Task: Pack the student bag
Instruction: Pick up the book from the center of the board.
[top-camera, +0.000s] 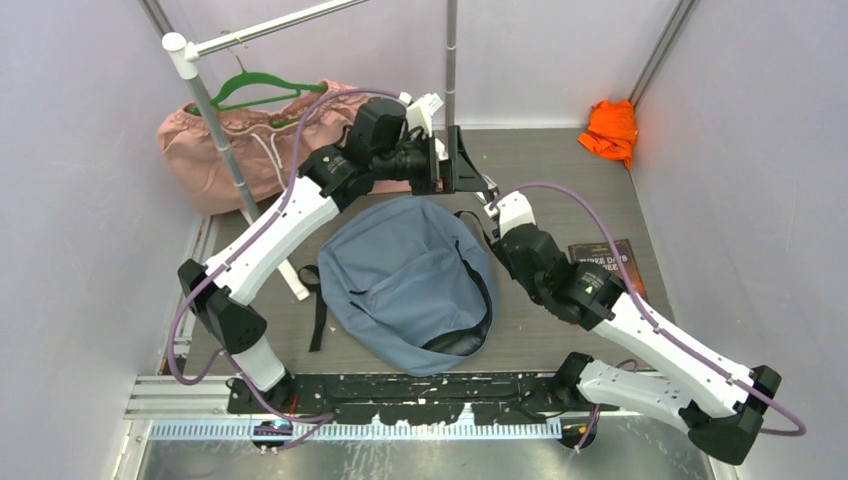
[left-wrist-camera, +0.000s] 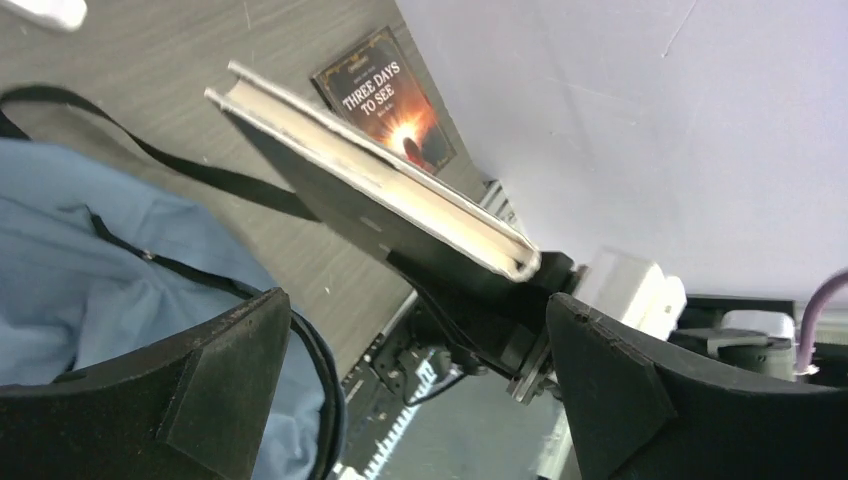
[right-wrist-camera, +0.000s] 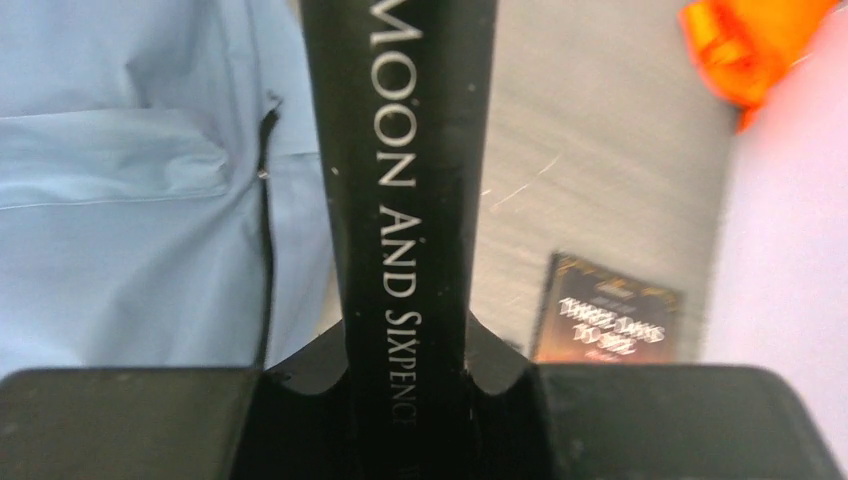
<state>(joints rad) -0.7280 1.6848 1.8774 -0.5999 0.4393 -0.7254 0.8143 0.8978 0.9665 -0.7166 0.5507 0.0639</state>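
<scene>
The right end effector (right-wrist-camera: 405, 400) is clenched on a black book (right-wrist-camera: 410, 200), its two fingers pressed against the covers at one end, with the spine facing the wrist camera and reading "Moon and Sixpence". In the left wrist view the book juts out from that grip, tilted, with its pale page edges showing. The left end effector (left-wrist-camera: 415, 300) is released: its jaws are spread wide with nothing between them, and both dark fingers (left-wrist-camera: 220, 380) stand apart from the book, which hangs just beyond them. From above, the two end effectors meet over the far middle of the worktop (top-camera: 540, 160), and the book is in the air near the far right edge of the bag (top-camera: 400, 270). The bag lies flat in the middle of the worktop between the two arms. It is blue, with black straps trailing on the surface at its left and far right, and a dark gap shows along its near right edge. To its right, partly under the right arm, an other book (top-camera: 605, 262) lies face up with the title "Three Days to See". An orange cloth (top-camera: 612, 128) sits in the far right corner. At the far left a pink garment (top-camera: 215, 145) on a green hanger (top-camera: 255, 88) rests against a metal pole.
</scene>
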